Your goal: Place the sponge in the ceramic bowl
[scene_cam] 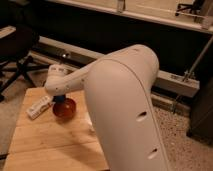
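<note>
Sponge (60, 99) shows only as a small dark-blue patch directly under the end of the robot's arm (122, 95), at the far-left rim of the ceramic bowl (66, 110). It seems to sit just above the rim rather than down in the hollow, though the view is too dim to be sure. Its long axis cannot be made out.

The bowl stands on the wooden counter (45, 142) with its glossy inside open to the camera. Its centre lies a little toward the picture's right of the blue patch and nearer the camera. That small offset is what the coming move turns on: if the sponge is in the pincer's hold, it wants to be over the hollow and not over the lip.

The pincer (59, 94) points down at a slant from the white wrist, right above the sponge. Whether it grips the sponge or stands loose of it I cannot tell.

A white oblong pack (39, 106) lies just beside the bowl on the picture's left. The arm's bulky white link fills the foreground and hides the counter's right part.
</note>
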`<action>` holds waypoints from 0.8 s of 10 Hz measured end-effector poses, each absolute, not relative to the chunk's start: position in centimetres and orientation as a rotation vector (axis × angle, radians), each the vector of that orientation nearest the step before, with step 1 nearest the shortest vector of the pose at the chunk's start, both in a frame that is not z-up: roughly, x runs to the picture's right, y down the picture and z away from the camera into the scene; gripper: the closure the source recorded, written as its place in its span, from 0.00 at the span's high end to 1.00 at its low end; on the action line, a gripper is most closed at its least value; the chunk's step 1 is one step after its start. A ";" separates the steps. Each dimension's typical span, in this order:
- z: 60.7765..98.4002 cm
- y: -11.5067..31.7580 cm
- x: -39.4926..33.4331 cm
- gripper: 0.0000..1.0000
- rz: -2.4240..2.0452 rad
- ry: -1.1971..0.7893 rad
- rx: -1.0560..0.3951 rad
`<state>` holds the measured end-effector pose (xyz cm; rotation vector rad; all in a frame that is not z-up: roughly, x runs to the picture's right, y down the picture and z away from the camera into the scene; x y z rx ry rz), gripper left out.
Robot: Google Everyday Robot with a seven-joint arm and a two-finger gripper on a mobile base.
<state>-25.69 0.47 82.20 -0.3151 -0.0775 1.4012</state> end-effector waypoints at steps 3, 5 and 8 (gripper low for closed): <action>82.1 0.6 -25.9 0.28 1.417 -0.076 -0.317; 82.2 0.5 -25.7 0.29 1.419 -0.074 -0.316; 82.1 0.6 -25.9 0.29 1.417 -0.075 -0.318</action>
